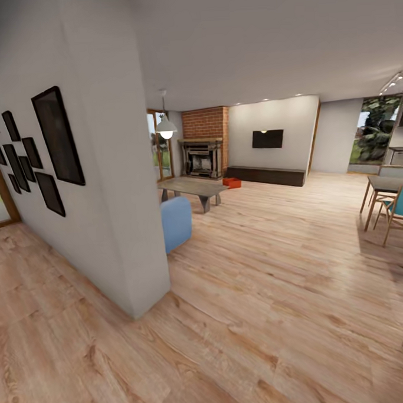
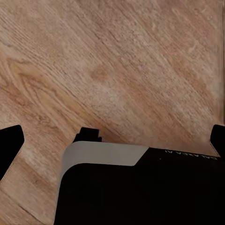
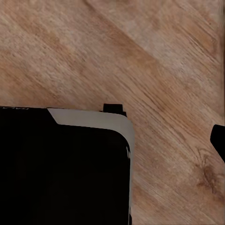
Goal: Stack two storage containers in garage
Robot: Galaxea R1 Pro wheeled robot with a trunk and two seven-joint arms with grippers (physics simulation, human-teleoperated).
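Two orange-red open-top storage containers [image 1: 231,182] are sitting far off by the red brick fireplace [image 1: 206,149]; likely light, thin-walled, so gripping the rim seems best. I cannot tell how the jaws are standing.

A partition wall [image 1: 106,189] stands at left, with picture frames [image 1: 57,136] on it. Behind its end sits a sofa [image 1: 176,221], then a coffee table [image 1: 192,188]. The fireplace [image 1: 201,158] lies beyond. What appear to be the storage containers [image 1: 231,182] rest just right of it. A dining table [image 1: 390,186] stands far right.

Black robot base [image 3: 61,168] over plank floor [image 3: 159,61]
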